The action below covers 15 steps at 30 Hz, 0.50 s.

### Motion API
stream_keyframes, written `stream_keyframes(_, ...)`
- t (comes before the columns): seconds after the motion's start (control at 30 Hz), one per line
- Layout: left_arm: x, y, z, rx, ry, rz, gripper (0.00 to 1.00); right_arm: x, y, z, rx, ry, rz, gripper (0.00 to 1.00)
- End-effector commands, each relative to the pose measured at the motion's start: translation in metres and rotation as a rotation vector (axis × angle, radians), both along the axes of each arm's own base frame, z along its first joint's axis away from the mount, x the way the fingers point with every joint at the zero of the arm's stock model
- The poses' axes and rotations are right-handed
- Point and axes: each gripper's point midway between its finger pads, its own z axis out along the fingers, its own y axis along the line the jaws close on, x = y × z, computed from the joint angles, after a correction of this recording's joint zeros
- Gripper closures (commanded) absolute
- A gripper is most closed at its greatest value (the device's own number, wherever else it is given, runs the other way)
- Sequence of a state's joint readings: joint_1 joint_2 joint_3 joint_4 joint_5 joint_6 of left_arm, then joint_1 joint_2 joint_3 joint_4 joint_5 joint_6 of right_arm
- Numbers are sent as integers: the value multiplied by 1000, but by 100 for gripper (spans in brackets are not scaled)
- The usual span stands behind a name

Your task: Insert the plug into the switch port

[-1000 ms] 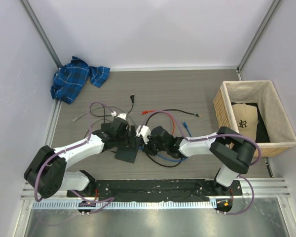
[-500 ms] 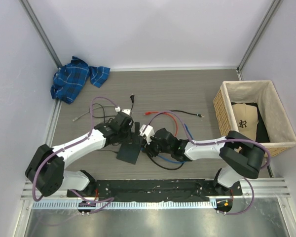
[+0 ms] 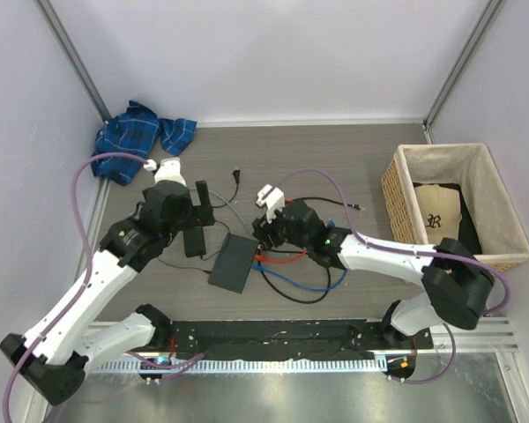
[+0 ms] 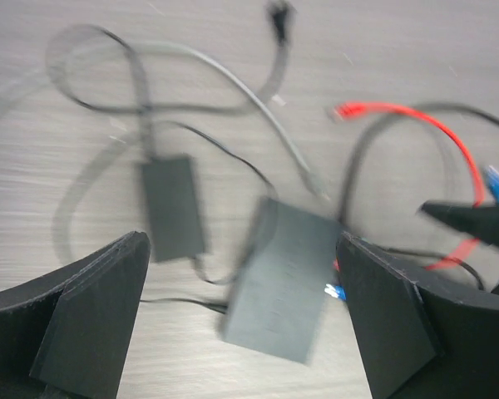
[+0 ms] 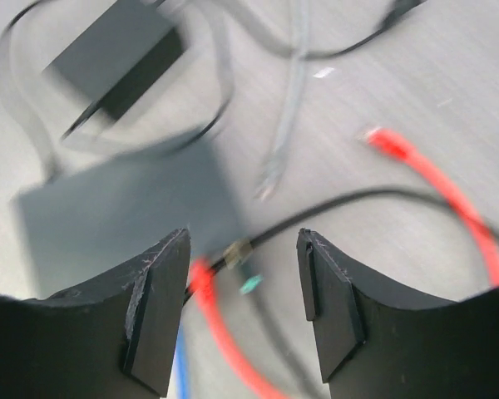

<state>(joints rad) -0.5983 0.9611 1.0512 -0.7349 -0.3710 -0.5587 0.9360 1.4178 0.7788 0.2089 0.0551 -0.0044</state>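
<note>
Grey wood-grain table [image 3: 353, 154], pale walls [image 3: 273, 53]

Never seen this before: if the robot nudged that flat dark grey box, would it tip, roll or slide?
Probably slide: the box lies flat and thin on the smooth tabletop, so tipping looks unlikely. Being thin, it seems light, so the cables beside it may drag or turn it.

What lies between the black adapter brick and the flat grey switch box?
Bare table, crossed by a thin black cord; the left wrist view shows it.

Wood table [image 3: 353, 159]: flat grey switch [image 3: 233, 263], adapter brick [image 3: 194, 241], loose cables [image 5: 445, 195], plaid cloth [image 3: 137, 139], wicker basket [image 3: 397, 189].
</note>
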Motion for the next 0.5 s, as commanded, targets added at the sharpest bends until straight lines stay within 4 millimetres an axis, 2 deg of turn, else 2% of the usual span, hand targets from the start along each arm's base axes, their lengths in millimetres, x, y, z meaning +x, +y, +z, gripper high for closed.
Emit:
stream_keyframes(0.0, -4, 52, 14, 196, -87, 118, 0, 47, 10, 14, -27, -44, -89, 39)
stream_keyframes(0.03, -6, 58, 18, 206, -111, 127, 0, 57, 19, 23, -21, -62, -93, 39)
stream_keyframes(0.07, -5, 64, 17, 223, -125, 154, 0, 64, 24, 7, -57, -41, -94, 39)
stream_keyframes(0.1, -6, 67, 16, 228, -134, 165, 0, 69, 29, 1, -76, -30, -96, 40)
stream_keyframes(0.13, -7, 71, 18, 225, -154, 178, 0, 79, 40, 13, -61, -45, -100, 40)
stream_keyframes(0.17, -6, 73, 12, 233, -160, 189, 0, 82, 43, 6, -91, -26, -101, 40)
stream_keyframes(0.2, -6, 78, 10, 242, -167, 208, 0, 88, 48, -15, -131, -1, -106, 41)
stream_keyframes(0.23, -6, 81, 8, 245, -167, 221, 0, 97, 58, -6, -118, -17, -111, 41)
stream_keyframes(0.27, -8, 84, 4, 250, -161, 228, 0, 103, 58, -14, -135, -16, -130, 41)
stream_keyframes(0.3, -8, 88, 1, 254, -153, 240, 1, 107, 61, -31, -161, -1, -137, 41)
stream_keyframes(0.37, -8, 90, -3, 271, -142, 241, 0, 118, 69, -32, -163, -12, -156, 43)
stream_keyframes(0.4, -7, 91, -4, 280, -135, 242, 0, 120, 71, -48, -191, 1, -153, 44)
stream_keyframes(0.47, -6, 90, -6, 283, -129, 236, 0, 127, 80, -47, -181, -2, -151, 45)
